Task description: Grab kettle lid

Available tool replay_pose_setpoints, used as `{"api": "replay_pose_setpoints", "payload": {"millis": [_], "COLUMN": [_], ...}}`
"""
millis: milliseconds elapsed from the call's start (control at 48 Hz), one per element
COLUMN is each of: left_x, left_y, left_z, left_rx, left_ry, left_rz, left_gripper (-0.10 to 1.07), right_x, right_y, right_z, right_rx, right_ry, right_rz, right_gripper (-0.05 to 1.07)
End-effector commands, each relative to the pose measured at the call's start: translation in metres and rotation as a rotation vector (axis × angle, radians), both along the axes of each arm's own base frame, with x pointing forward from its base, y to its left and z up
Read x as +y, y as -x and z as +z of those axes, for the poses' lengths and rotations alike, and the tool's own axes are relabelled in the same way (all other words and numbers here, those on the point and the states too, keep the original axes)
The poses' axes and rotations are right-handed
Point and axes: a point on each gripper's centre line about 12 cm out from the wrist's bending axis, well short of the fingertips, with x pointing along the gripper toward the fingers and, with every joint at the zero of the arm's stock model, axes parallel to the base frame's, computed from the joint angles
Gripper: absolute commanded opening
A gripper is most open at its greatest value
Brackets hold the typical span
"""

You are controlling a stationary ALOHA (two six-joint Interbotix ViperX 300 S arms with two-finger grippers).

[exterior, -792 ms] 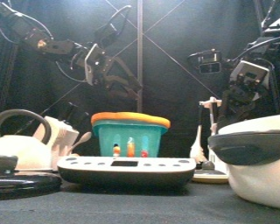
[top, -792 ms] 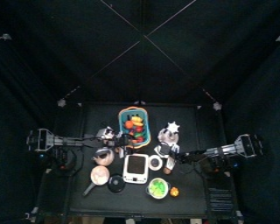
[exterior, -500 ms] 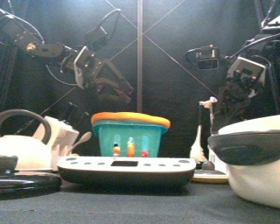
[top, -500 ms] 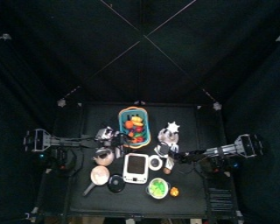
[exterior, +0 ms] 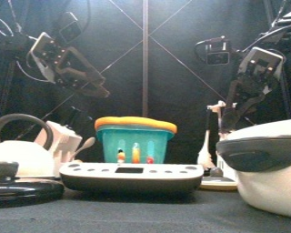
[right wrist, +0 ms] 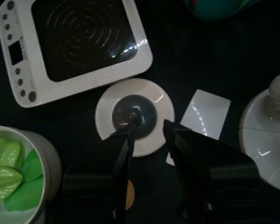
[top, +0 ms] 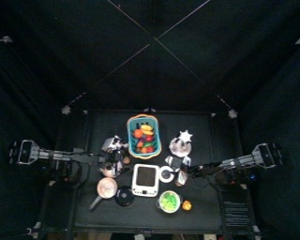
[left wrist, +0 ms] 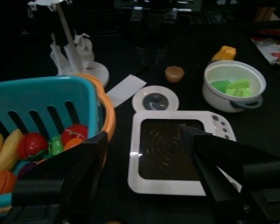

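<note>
kettle lid, round and white, flat on the table beside the hob; right gripper parted directly above it, left gripper also parted, empty.

The pen was dim all round; light fell from above onto the table, leaving the curtains near black. In the front view the near white pot at four o'clock was soft and glared; the right wrist view was grainy, with a sheen on the round white lid.
</note>
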Motion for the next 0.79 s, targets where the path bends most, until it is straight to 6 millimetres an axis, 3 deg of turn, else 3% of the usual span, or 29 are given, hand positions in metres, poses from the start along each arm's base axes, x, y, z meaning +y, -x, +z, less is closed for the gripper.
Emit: {"api": "replay_pose_setpoints", "payload": {"millis": [0, 438, 771], "left_x": [-0.001, 0.0, 0.0], "left_y": [0.003, 0.016, 0.017], "left_z": [0.006, -0.01, -0.011], "left_rx": [-0.025, 0.017, 0.018], "left_ry": [-0.001, 0.001, 0.006], "left_rz": [-0.002, 0.003, 0.006], "left_gripper": [0.98, 0.98, 0.98], "right_x": [0.003, 0.01, 0.009], "right_y": [-0.009, -0.032, -0.04], "right_z": [0.007, -0.017, -0.038], "right_rx": [-0.026, 0.057, 0.12], "right_ry": [-0.004, 0.023, 0.045], "right_rz": [0.01, 0.036, 0.038], "right_gripper": [0.72, 0.72, 0.72]}}
